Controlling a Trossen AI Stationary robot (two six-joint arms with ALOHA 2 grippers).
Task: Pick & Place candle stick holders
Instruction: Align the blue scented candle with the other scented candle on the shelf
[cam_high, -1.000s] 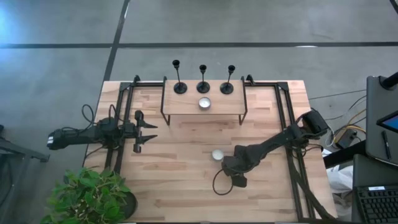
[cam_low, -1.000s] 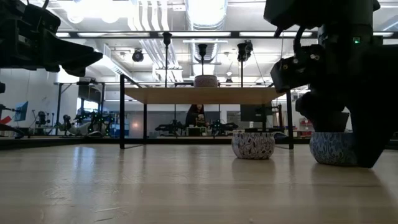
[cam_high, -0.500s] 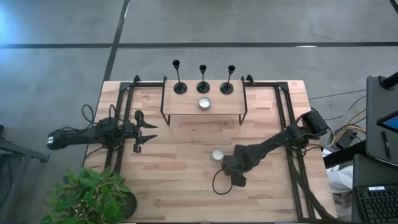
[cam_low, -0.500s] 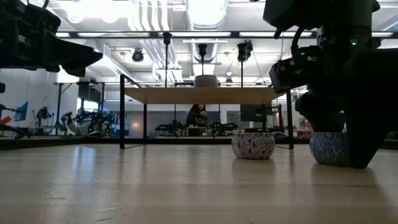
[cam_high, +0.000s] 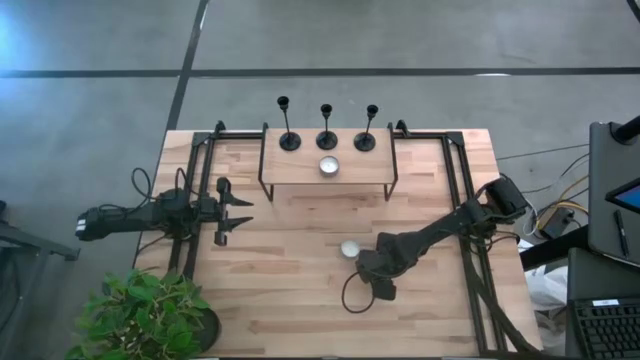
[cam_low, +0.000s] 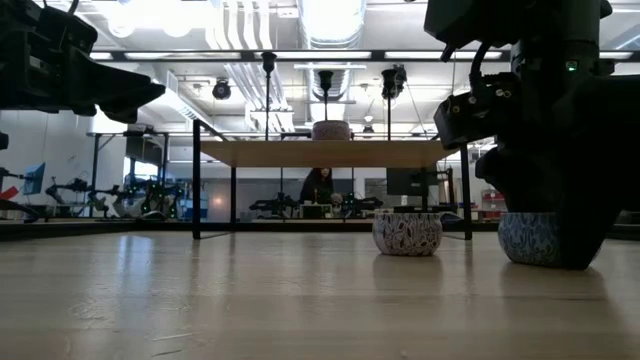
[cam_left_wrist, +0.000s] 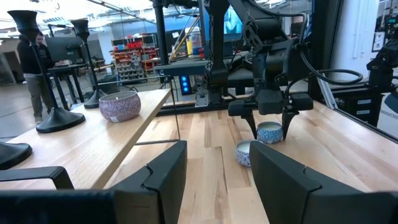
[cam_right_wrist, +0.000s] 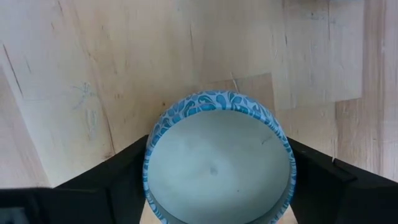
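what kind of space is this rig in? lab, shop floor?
Likely a robotics lab or workshop: the low view shows open ceiling ducts with strip lights and benches of equipment behind the table, and the high view shows a computer keyboard beside it.

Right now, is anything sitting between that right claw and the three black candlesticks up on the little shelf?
Yes. The right gripper is down around a blue patterned tin. A second tin lies on the table toward the shelf, and a third sits on the shelf just in front of the middle of the three candlesticks.
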